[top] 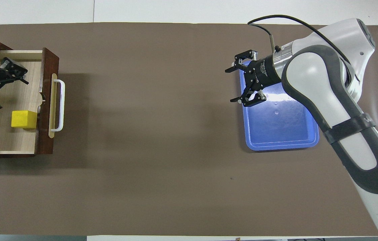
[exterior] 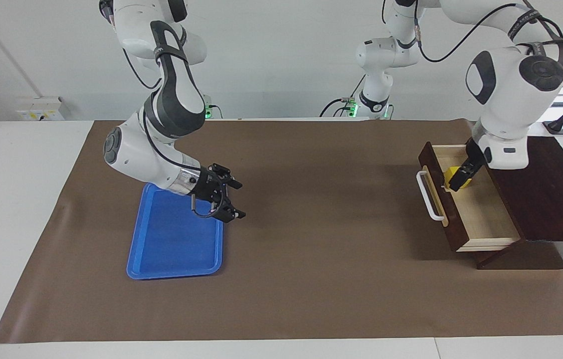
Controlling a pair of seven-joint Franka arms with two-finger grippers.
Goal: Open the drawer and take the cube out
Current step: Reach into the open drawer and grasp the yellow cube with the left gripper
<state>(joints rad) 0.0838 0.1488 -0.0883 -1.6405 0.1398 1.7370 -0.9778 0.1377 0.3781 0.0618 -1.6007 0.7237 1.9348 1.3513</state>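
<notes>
The dark wooden drawer [exterior: 483, 217] stands pulled open out of its box [exterior: 555, 194], its white handle [exterior: 429, 197] toward the right arm's end of the table. The yellow cube [exterior: 451, 173] lies on the drawer's pale floor [top: 11, 140], close to the drawer's front panel; it shows whole in the overhead view [top: 24, 119]. My left gripper [exterior: 463, 175] hangs open over the drawer's inside, by the cube, with nothing in it; it also shows in the overhead view [top: 6, 87]. My right gripper [exterior: 236, 199] is open and empty over the blue tray's edge.
A flat blue tray [exterior: 171, 244] lies on the brown mat toward the right arm's end of the table; it also shows in the overhead view [top: 276, 134]. The brown mat [exterior: 321, 224] covers most of the white table.
</notes>
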